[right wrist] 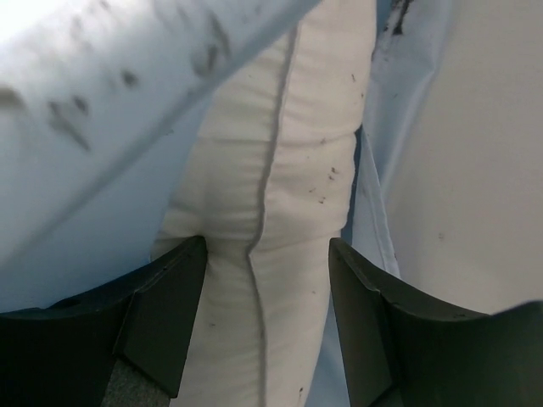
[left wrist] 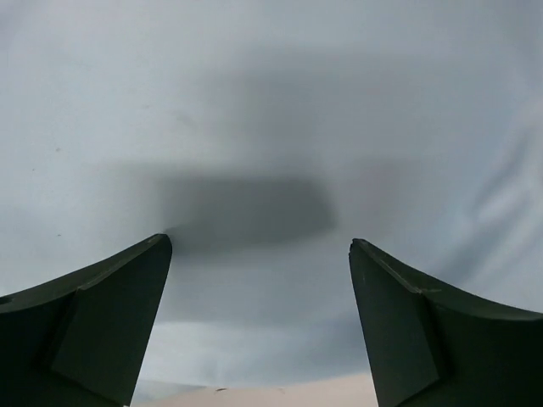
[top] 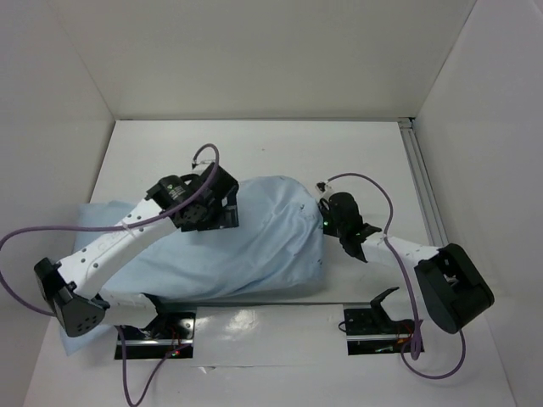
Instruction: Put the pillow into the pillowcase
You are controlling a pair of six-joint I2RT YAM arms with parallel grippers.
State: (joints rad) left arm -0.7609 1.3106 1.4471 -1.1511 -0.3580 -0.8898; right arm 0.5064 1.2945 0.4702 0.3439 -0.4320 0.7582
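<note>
The light blue pillowcase (top: pixel 263 246) lies across the middle of the table, bulging. The white pillow (right wrist: pixel 288 153) shows only in the right wrist view, its seamed edge sticking out of the case's open right end. The pillowcase (right wrist: pixel 102 127) drapes over it there. My right gripper (top: pixel 327 219) sits at that right end; its jaws (right wrist: pixel 267 246) are part open around the pillow's edge. My left gripper (top: pixel 219 219) moves above the pillowcase (left wrist: pixel 271 102) near its upper left, open (left wrist: pixel 259 246) with only smooth blue cloth between the fingers.
White enclosure walls stand at the back and both sides. An aluminium rail (top: pixel 422 178) runs along the right edge of the table. Two black mounting plates (top: pixel 157 335) (top: pixel 373 326) sit at the near edge, with purple cables looping from both arms.
</note>
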